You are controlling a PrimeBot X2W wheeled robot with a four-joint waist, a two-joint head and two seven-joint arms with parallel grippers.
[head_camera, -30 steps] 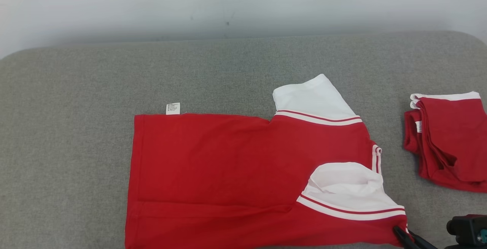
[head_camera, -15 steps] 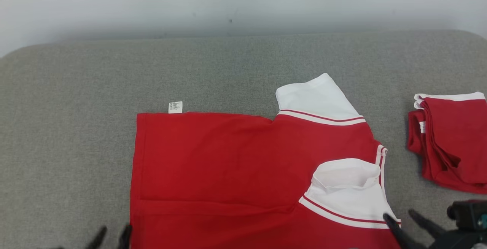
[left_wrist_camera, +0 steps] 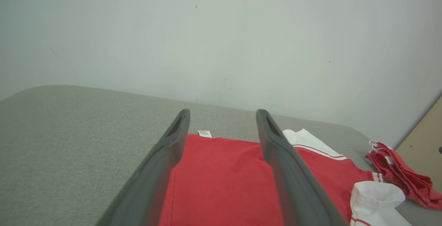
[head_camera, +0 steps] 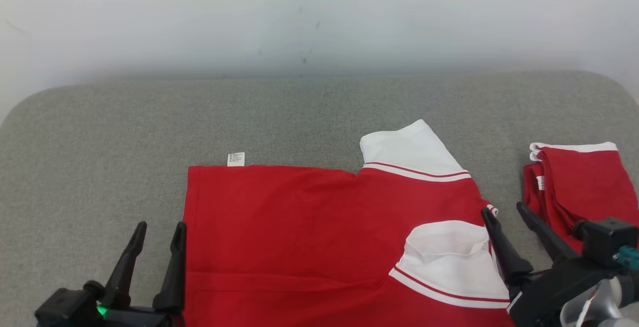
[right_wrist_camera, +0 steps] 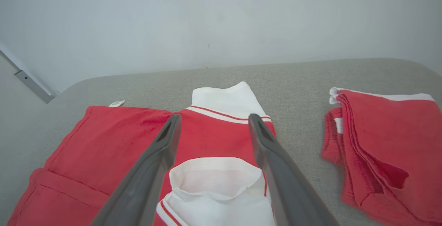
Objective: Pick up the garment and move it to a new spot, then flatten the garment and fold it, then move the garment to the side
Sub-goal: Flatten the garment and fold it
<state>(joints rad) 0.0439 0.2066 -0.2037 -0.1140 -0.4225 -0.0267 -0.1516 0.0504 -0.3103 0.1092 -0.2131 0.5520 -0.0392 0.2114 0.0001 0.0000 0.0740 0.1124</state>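
Before closing on any cloth, lower the left gripper and the right gripper to the same height; jaws of both wide apart, holding nothing. Probably a folding step, judging from the flattened cloth.

Take the garment at two matching points: with the left gripper at the hem just beside its fingers, with the right gripper at the collar end, close to the turned-in sleeve. Pinch only the layers meant to travel, never the grey padded surface underneath. Carry both ends together, at equal pace; otherwise risk of a slanted crease. Press down the puckered white cloth first if possible, being loose and likely to open during a lift.

Concerning the look: red shirt, white sleeves, each edged with red and white stripes. Lying flat on the near half of the surface, slightly right of the middle, hem to the left, shoulders to the right. Toward the wall, far sleeve spread out flat. Small white label at the far left corner. Faint crease along the near edge. Close to the second folded red garment at the right.
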